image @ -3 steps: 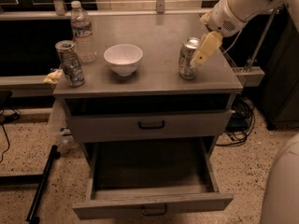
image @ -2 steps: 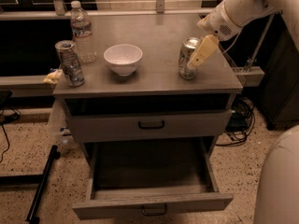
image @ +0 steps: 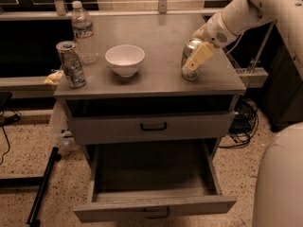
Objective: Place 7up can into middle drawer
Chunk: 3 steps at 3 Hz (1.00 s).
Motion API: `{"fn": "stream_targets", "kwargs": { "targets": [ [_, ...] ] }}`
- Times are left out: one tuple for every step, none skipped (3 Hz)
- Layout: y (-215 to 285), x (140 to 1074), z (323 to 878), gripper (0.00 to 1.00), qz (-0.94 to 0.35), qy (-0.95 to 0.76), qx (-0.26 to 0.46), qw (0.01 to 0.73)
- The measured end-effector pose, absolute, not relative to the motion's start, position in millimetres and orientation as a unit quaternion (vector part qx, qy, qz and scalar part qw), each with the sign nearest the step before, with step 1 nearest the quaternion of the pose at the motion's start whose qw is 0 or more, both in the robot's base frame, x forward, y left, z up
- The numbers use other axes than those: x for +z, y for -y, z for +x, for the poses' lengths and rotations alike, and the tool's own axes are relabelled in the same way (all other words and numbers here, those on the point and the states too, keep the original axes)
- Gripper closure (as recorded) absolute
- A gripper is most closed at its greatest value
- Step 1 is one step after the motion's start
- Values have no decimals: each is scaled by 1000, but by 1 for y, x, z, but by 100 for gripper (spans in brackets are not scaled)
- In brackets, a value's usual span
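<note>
7up can stands upright at the right front of the cabinet top, with the gripper against its side, grip we cannot tell; we judge it light, thin-walled, slippery, best taken mid-body, above the open middle drawer.

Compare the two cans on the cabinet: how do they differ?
Both cans are silvery and about the same size and shape; they differ in place. The 7up can stands on the right with the hand at it; the other can stands on the left, far from it. Both are upright.
</note>
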<state>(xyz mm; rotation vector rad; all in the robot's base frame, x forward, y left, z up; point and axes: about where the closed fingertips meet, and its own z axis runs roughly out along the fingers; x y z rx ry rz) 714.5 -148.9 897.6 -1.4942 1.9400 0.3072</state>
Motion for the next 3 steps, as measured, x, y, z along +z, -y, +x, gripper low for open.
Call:
{"fn": "stream_targets", "kwargs": {
  "targets": [
    [144, 892, 708, 30, -573, -741, 127, 325],
    [144, 899, 690, 53, -579, -738, 132, 319],
    [150, 914, 655, 77, -591, -728, 137, 319]
  ]
}}
